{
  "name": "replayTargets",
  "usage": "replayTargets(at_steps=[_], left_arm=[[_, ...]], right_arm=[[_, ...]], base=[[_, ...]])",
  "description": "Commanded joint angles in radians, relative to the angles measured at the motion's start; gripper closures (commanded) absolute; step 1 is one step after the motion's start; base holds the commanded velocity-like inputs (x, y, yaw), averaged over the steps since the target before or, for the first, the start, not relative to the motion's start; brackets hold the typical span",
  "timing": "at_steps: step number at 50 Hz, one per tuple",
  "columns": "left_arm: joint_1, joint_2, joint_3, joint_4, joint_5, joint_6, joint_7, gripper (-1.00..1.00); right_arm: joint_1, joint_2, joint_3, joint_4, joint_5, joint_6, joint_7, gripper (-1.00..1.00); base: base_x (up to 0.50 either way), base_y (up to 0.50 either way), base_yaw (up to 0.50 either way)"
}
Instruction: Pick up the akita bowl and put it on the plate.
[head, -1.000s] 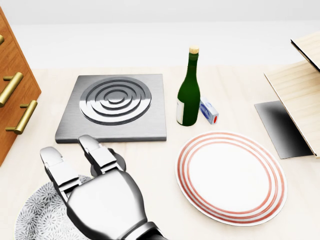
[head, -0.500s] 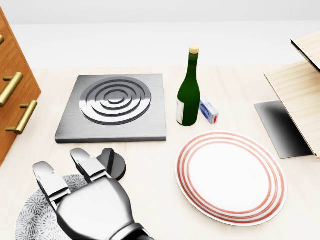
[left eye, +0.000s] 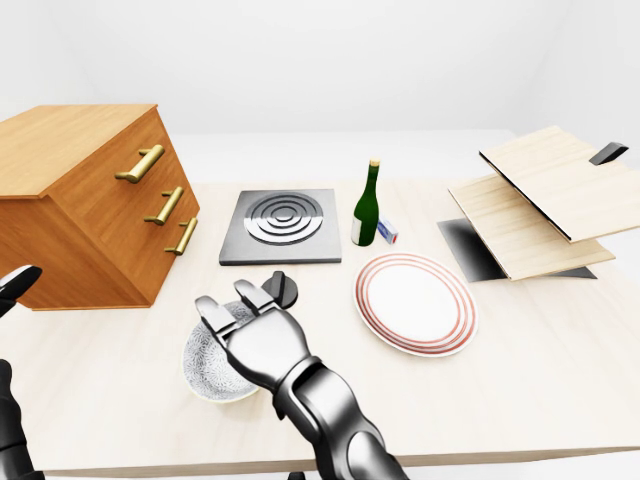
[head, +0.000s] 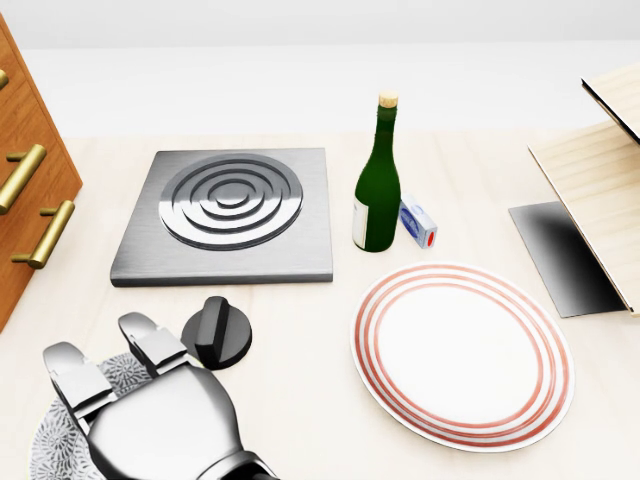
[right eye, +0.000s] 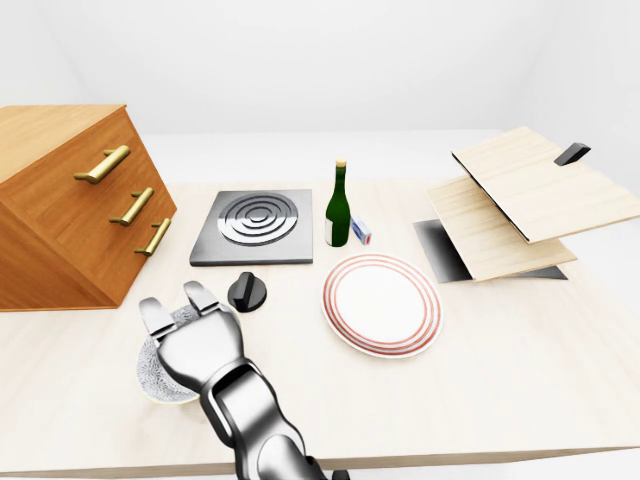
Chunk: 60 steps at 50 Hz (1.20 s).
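Across pale wood table (left eye: 540, 370), akita bowl (left eye: 205, 365), plate (left eye: 415, 303), white walls (left eye: 300, 60).

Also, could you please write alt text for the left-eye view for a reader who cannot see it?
A silver robot hand reaches with open fingers over a speckled bowl near the bottom left of a pale table; a red-ringed plate lies empty to its right. Farther up are a black knob, a burner plate, a green bottle and a wooden drawer chest.

Speckled bowl (left eye: 203, 362) left of red-ringed plate (left eye: 415, 303)
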Motion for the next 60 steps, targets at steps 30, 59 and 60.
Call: replayTargets(at_steps=[30,59,60], left_arm=[[-0.003,0.002,-0.003,0.008,0.001,0.0,0.004,-1.0],[-0.001,0.004,-0.001,0.005,0.001,0.0,0.006,-1.0],[-0.002,0.003,-0.002,0.011,0.003,0.0,0.004,-1.0]], right_arm=[[0.047,-0.015,0.072,-0.006,-0.016,0.0,0.006,-1.0],[0.107,-0.091,0.091,0.023,0.058,0.0,-0.095,-1.0],[0.105,-0.09,0.089,0.023,0.06,0.0,-0.095,-1.0]], base=[[0.0,0.0,0.0],[0.0,0.0,0.0],[0.0,0.0,0.0]])
